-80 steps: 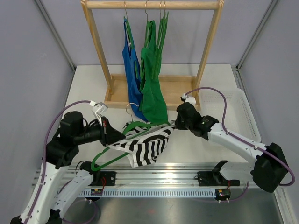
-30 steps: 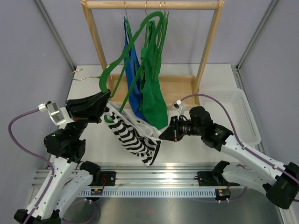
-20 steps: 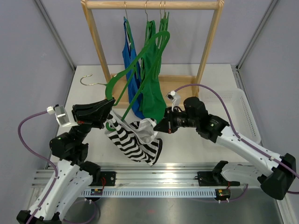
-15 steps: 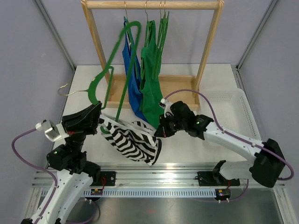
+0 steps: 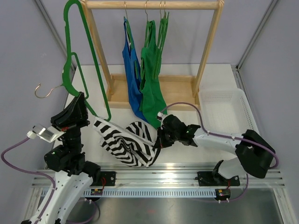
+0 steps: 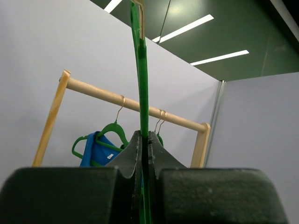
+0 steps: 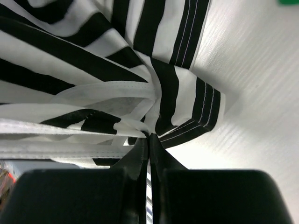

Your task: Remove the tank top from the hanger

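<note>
My left gripper is shut on a green hanger and holds it upright, high at the left, with its metal hook pointing left. In the left wrist view the hanger runs straight up from the shut left gripper. The black-and-white striped tank top lies crumpled on the table, its left end reaching up toward the hanger's lower end. I cannot tell whether it still hangs on it. My right gripper is shut on the top's right end, low on the table. The right wrist view shows the right gripper pinching the striped fabric.
A wooden rack at the back holds a blue top and a green top on hangers. A white basket sits at the right. A metal rail runs along the near edge.
My left gripper has swung the hanger up and to the left, away from the rack. My right gripper has pulled the striped top down toward the table, and it now lies spread there.
</note>
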You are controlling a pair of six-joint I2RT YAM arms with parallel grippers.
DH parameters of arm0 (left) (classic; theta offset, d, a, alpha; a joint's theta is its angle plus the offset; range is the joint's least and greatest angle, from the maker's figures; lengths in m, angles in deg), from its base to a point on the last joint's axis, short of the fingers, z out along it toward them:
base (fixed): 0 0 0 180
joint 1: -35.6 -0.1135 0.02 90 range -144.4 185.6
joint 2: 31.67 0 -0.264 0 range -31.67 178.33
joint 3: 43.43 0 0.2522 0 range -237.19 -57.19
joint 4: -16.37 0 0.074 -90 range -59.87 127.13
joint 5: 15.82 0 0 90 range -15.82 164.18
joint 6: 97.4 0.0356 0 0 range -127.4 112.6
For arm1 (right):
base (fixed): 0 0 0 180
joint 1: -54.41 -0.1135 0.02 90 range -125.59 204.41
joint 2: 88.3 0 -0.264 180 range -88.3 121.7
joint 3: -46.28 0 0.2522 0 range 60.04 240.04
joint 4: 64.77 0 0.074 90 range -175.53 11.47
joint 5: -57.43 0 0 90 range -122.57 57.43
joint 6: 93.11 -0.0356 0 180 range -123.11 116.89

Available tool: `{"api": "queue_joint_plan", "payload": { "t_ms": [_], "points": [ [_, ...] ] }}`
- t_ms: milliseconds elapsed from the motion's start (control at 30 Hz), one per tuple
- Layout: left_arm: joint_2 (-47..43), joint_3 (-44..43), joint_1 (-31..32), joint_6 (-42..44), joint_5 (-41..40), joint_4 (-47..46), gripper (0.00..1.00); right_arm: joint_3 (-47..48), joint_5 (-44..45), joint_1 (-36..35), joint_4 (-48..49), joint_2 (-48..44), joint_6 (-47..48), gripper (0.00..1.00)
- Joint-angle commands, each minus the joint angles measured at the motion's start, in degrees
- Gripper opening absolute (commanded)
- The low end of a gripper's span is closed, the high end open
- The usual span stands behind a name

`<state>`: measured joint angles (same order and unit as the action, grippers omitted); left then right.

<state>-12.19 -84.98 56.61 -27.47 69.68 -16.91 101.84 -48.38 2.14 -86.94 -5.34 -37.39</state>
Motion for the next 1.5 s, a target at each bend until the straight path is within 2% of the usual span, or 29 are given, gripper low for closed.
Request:
{"api": "queue_joint_plan", "payload": {
  "t_ms": [0,67,100,167,267,333,367,433,567,633,700,733,767,833,867,933,967,1100,1133,1233,1300,1367,1433,1467],
  "points": [
    [-1.6,-5.5,-0.4,5.1,-6.2,-3.3,0.0,-1.7,10.1,0.3,-6.4,-7.4,0.2,0.0],
    [-2.9,-1.9,-0.4,2.8,-4.1,-9.9,0.0,-3.4,6.6,0.2,-3.2,-14.3,0.6,0.0],
    [-3.0,1.6,-0.4,1.7,-2.6,-12.1,0.0,-4.0,4.1,0.2,1.6,-16.7,0.3,0.0],
    [-2.8,3.1,-0.4,-3.9,2.1,-13.1,0.0,-4.4,-1.6,0.2,5.8,-22.2,-1.7,0.0],
    [0.6,5.2,-0.4,-13.0,8.1,-15.9,0.0,-0.2,-6.0,0.2,7.8,-25.0,-1.7,0.0],
    [4.6,9.6,-0.4,-20.4,8.8,-22.1,0.0,2.3,-7.8,0.2,7.8,-25.3,-0.8,0.0],
    [5.9,10.8,-0.4,-22.4,8.5,-29.0,0.0,4.1,-8.3,0.2,7.6,-25.4,-0.1,0.0],
    [9.7,12.8,-0.4,-27.1,7.9,-34.3,0.0,5.5,-8.2,0.2,5.8,-24.6,0.7,0.0],
    [13.6,13.6,-0.3,-29.1,9.4,-41.6,0.0,6.4,-8.3,0.1,5.0,-20.4,1.1,0.0],
    [13.0,13.6,-0.3,-26.9,7.6,-40.6,0.0,5.9,-4.9,0.1,1.1,-20.1,1.6,0.0],
    [8.5,11.5,-0.3,-23.1,4.9,-31.9,0.0,4.6,3.2,0.1,-2.6,-21.5,2.0,0.0],
    [5.9,9.9,-0.3,-17.8,4.8,-26.3,0.0,4.1,6.1,0.0,-6.8,-22.3,2.0,0.0],
    [1.7,8.1,-0.3,-15.4,1.7,-12.2,0.0,2.9,11.5,0.1,-8.9,-24.2,1.8,0.0],
    [-1.5,2.4,-0.3,-10.5,-1.6,0.3,0.0,1.9,17.1,0.0,-15.3,-26.8,1.1,0.0],
    [-2.7,0.7,-0.3,-9.7,-4.8,10.0,0.0,0.9,21.5,0.1,-17.2,-29.7,0.6,0.0],
    [-5.1,-4.3,-0.3,-9.0,-7.7,19.5,0.0,0.3,25.7,0.1,-23.6,-33.0,-0.7,0.0],
    [-5.2,-6.2,-0.3,-8.9,-10.2,28.4,0.0,0.4,30.4,0.1,-26.1,-36.7,-2.0,0.0],
    [0.4,-16.4,-0.3,-7.5,-12.0,46.4,0.0,4.2,42.4,0.1,-42.0,-45.3,-6.2,0.0],
    [1.9,-20.6,-0.3,-7.0,-11.5,49.9,0.0,5.8,44.7,0.0,-42.2,-46.9,-7.1,0.0],
    [7.8,-26.9,-0.3,-4.8,-9.8,62.6,0.0,9.5,44.7,0.1,-44.1,-50.1,-5.9,0.0],
    [10.9,-32.7,-0.3,-3.2,-8.9,66.6,0.0,10.7,40.2,0.1,-41.3,-47.9,-2.6,0.03],
    [13.5,-36.2,-0.3,-2.7,-8.1,70.2,0.0,10.9,30.7,0.0,-38.1,-43.3,0.8,0.12],
    [14.7,-37.7,-0.3,-1.8,-7.7,71.8,0.0,10.9,21.6,0.1,-34.5,-37.1,2.4,0.48],
    [16.3,-38.5,-0.3,-1.3,-7.6,72.8,0.0,11.0,19.8,0.0,-34.0,-35.1,2.5,0.67]
  ]
}}
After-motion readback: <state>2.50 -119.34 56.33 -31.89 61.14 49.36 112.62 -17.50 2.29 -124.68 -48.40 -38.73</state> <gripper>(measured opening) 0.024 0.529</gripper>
